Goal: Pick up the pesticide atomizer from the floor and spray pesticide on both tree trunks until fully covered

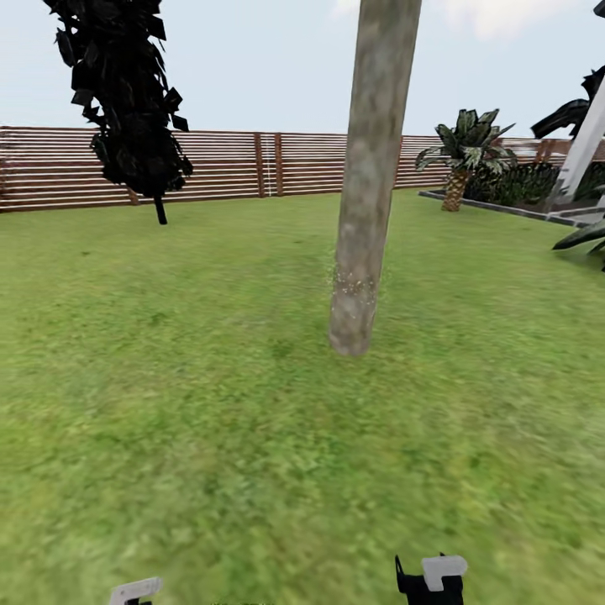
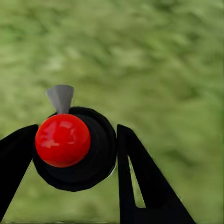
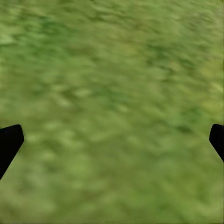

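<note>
Over on the far left of the head view there's a black narrow conifer (image 1: 126, 101) standing in front of the brown slat fence (image 1: 252, 164), with lawn (image 1: 168, 378) everywhere. Down at the bottom edge, a bit of the left arm (image 1: 134, 591) pokes in, and in the left wrist view the left gripper (image 2: 70, 149) is pinching the pesticide atomizer (image 2: 77, 149) — black round body, red top, small grey nozzle, fingers snug on both sides, grass below. Dead centre stands the tree trunk (image 1: 370, 185), pale grey-brown, leaning slightly, with faint pale speckles near its base. Bottom right shows the right arm (image 1: 433, 580); the right gripper (image 3: 112, 140) is spread wide with nothing between its tips — just blurry grass. Far right, a short palm (image 1: 462, 155) by the fence.
</note>
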